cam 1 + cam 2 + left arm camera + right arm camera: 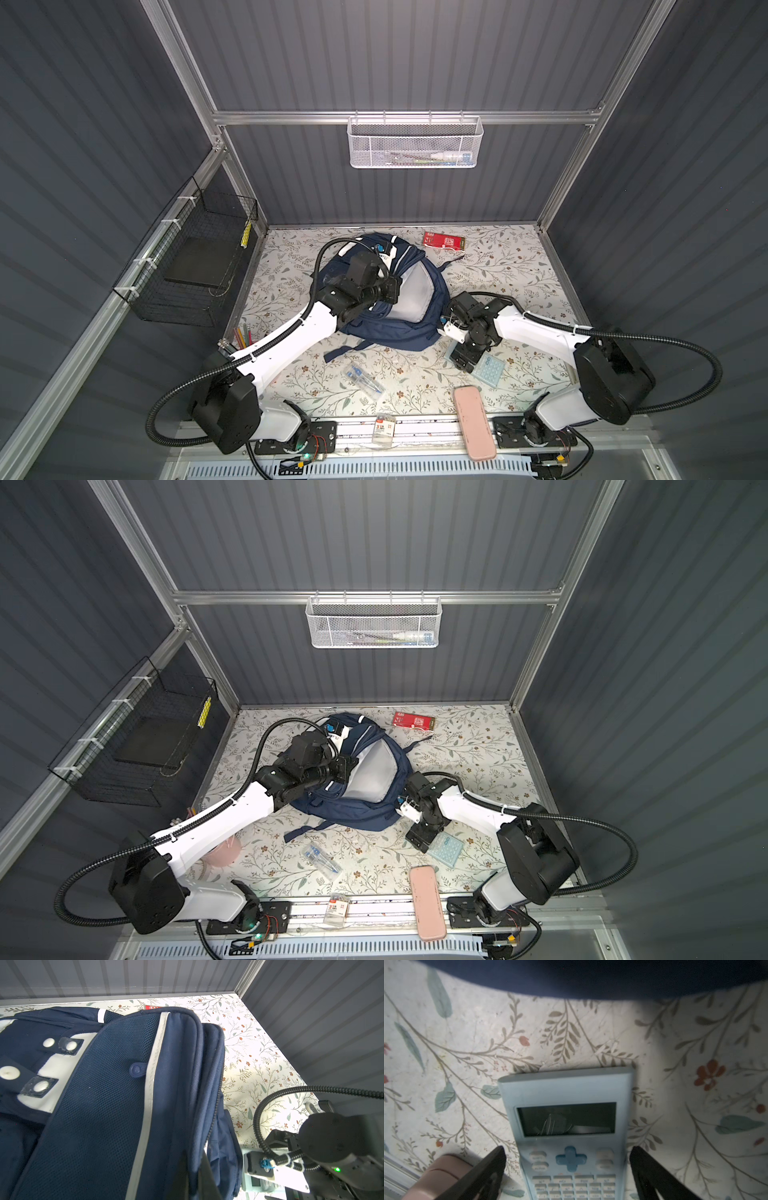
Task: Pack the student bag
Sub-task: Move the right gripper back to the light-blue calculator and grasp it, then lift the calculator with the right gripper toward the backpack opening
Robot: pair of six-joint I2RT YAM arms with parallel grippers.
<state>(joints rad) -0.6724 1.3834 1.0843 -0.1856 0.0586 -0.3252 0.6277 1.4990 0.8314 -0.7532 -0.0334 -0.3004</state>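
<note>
Holding the student bag point(390, 336) open on the desk point(498, 270).
Pinching its rim with the left pincer point(194, 1178); straddling the blue calculator point(566, 1088), right pincer point(568, 1151) spread wide.

Navy woven cloth and mesh on the student bag point(108, 1105), matt pale-blue plastic calculator point(566, 1088), its screen point(566, 1119) glossy dark

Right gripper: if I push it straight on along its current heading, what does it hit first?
Most likely the light-blue calculator: the right gripper points down at it, open jaws straddling its sides, so the fingertips may touch the floral table beside it first. Depth is unclear.
</note>
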